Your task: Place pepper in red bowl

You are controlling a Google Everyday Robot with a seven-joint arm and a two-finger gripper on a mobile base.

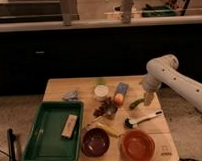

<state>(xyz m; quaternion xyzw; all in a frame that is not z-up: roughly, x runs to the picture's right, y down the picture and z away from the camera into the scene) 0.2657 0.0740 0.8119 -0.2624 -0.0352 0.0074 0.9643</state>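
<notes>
Table (64,87): pale wood, matt. Arm (169,75): smooth off-white casing, plastic look, soft sheen. Gripper (148,98): well above table's right side, near pepper (136,103), same pale smooth finish. Pepper: green skin, slight gloss. Red bowl (137,145): smooth, glossy. Maroon bowl (95,141): dark, shiny inside. Green tray (46,144): smooth, plastic look.

The hand (147,98) hangs beyond the red bowl (137,146) and slightly to its right, close by the pepper (136,103). Whether it touches the pepper cannot be told. The arm (187,89) leaves by the right edge, well right of the red bowl, so its base is unseen. The surface (161,128) is cut off by the bottom edge just in front of the red bowl. The dark clump (101,110) beyond and left of the red bowl cannot be identified, nor can the bluish-grey thing (71,95) farther left.
</notes>
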